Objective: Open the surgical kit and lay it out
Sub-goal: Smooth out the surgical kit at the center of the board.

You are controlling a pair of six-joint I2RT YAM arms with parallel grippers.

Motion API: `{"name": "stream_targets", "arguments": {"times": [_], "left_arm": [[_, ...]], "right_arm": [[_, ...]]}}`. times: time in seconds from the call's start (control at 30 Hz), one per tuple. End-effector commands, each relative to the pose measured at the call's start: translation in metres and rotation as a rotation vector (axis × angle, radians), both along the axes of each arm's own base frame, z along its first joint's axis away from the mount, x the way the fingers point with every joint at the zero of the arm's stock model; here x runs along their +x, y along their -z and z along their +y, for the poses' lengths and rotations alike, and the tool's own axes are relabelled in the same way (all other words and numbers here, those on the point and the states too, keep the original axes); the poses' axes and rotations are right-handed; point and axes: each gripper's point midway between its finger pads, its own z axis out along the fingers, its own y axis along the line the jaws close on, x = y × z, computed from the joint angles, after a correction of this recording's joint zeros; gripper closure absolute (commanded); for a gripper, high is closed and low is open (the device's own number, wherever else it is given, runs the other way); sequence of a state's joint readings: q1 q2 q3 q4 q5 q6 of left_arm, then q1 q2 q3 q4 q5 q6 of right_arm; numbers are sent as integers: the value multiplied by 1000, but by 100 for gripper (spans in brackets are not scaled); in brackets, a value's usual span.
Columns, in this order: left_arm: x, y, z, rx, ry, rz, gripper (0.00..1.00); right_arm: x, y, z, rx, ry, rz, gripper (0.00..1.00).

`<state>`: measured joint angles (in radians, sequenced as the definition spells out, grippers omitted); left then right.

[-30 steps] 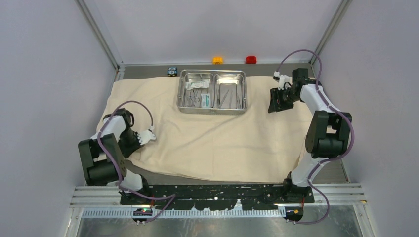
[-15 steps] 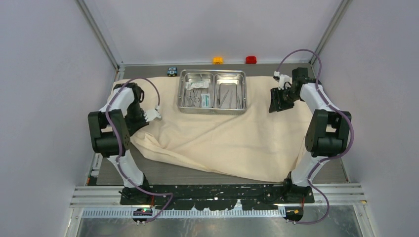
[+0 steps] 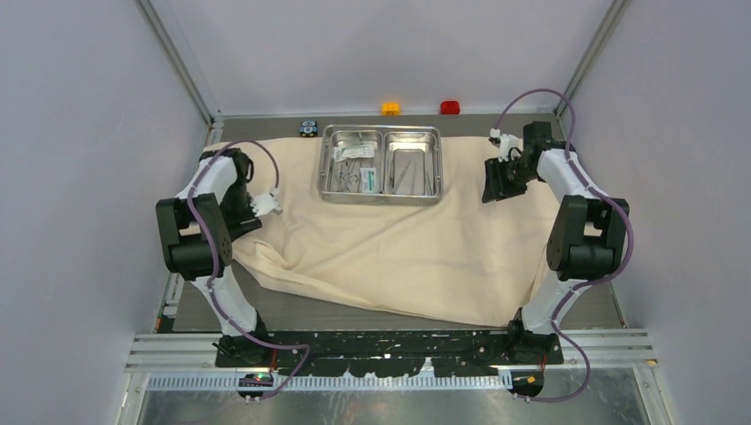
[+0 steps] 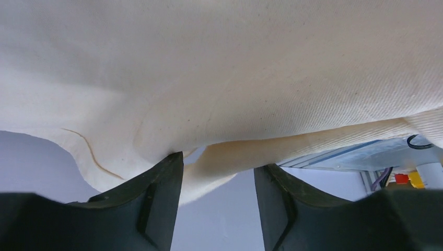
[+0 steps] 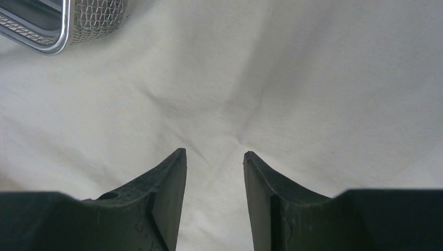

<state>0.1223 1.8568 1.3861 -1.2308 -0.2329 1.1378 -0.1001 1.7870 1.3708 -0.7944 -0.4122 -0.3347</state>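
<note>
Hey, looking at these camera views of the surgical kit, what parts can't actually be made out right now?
1. Instruments in the tray: too small in the top view to tell apart; the right wrist view shows only the tray's corner, cut off by the edge.
2. Whether the left tool touches the cloth: the left wrist view shows the cloth's edge at its open jaws, contact unclear.
3. Table beneath the cloth: covered.

Pale lilac walls (image 3: pixel 398 53), grey table (image 3: pixel 292 310), metal posts (image 3: pixel 175 57)
</note>
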Motion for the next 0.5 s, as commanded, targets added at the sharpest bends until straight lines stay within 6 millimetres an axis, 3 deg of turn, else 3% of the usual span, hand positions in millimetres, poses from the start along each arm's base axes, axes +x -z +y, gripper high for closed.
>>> {"name": "stream_targets", "arguments": {"times": [0.0,0.13,0.33,0.47], "left_arm": [[-11,-11,17,30,-7,-22,44],[-19,-13,28,21,-49,-40,37],[-20,-33,34,-59,-133,-172,26],[-38,-41,33,-99,-171,-209,15]], "right_arm": [[9,-8,1,-5,-15,-34,51],[8,-5,1,1,-18,-24,51],[8,-3,3,8,-20,-18,51],[8,-2,3,10,-22,-15,51]]}}
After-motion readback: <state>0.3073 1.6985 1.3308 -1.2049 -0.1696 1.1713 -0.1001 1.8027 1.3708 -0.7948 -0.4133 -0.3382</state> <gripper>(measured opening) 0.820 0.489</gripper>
